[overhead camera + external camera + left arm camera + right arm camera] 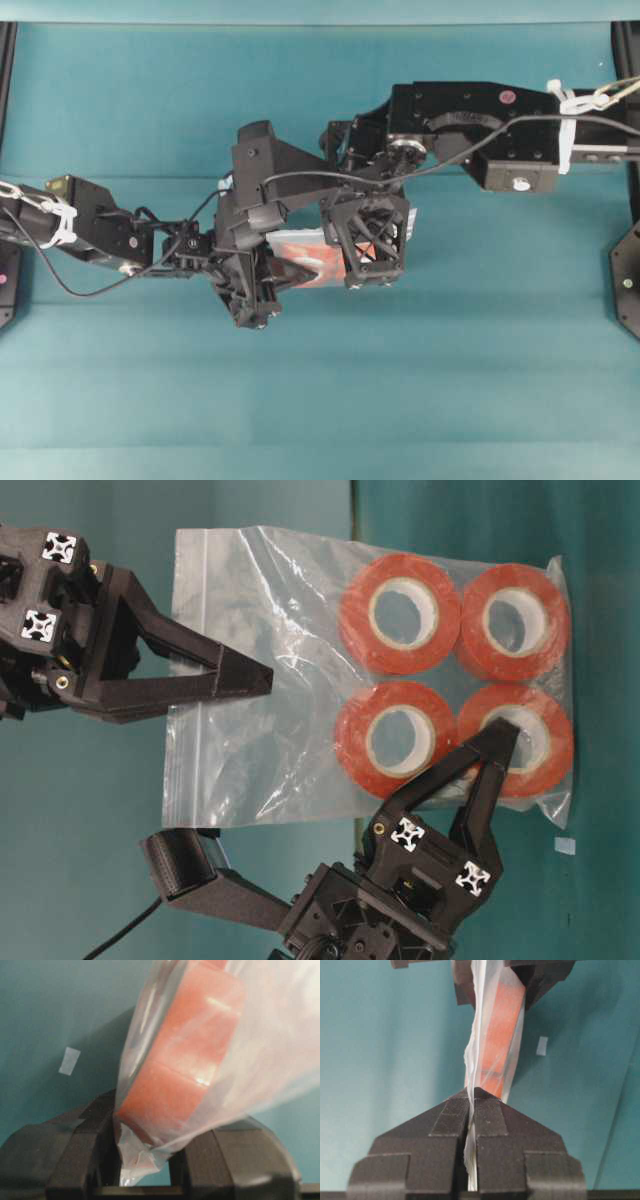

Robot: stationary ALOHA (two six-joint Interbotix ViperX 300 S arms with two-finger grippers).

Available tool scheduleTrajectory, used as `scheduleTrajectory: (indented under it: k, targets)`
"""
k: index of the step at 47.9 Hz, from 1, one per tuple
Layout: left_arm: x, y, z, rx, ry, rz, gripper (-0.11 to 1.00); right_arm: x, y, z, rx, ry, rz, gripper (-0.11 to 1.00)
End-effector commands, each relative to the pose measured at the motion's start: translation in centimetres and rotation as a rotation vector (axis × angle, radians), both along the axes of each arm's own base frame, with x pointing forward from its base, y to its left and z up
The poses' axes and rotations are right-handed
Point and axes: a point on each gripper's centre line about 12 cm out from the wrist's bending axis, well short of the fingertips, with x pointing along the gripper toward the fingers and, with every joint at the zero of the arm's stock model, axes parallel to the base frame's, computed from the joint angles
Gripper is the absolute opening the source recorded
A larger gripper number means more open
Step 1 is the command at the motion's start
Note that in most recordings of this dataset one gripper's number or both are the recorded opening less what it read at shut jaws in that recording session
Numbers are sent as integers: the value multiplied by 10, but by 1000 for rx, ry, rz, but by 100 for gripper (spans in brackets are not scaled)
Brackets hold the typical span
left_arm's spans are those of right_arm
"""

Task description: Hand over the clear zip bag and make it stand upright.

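The right gripper (471, 1091) is pressed together on the thin, empty film of the clear zip bag (270, 610), its tips meeting on the plastic just inside the zip-strip end. The left gripper (497, 748) straddles the opposite, loaded end, with one finger on either side of the corner that holds an orange-red tape roll (518, 742). The left wrist view shows the fingers close against the plastic, but not whether they are actually squeezing it. The bag hangs between the two grippers above the teal table (500, 380), resting on nothing. For a good handover, the left jaws should probably bite on the roll's flat sides through the film, not on loose plastic that could slip. The right gripper should let go only once that hold looks firm, since all the weight sits at the left gripper's end. In the table-level view the bag's broad face is turned to the camera. Its long axis runs across the picture, from the zip end on the left to the four rolls packed two by two on the right. From the right wrist it appears edge-on, stretching straight away from the jaws.
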Motion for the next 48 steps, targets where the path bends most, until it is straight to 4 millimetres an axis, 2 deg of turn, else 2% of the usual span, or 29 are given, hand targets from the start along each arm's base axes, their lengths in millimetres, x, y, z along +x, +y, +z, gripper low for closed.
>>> scheduleTrajectory:
  k: [1, 19, 37, 43, 48]
  targets:
    - [2, -2, 3, 11, -4, -14, 24, -1, 2, 6, 0, -15, -6, 0]
    - [2, -4, 4, 102, -3, -66, 24, -5, 2, 3, 11, -2, -41, 0]
    - [-2, -4, 1, 109, 8, -71, 24, -4, 4, 8, 31, -9, -66, 2]
    - [-3, -5, 1, 131, 10, -88, 24, -3, 9, 11, 45, -14, -55, 15]
    - [-3, -7, 1, 169, 10, -114, 24, -3, 12, 12, 53, -17, -54, 40]
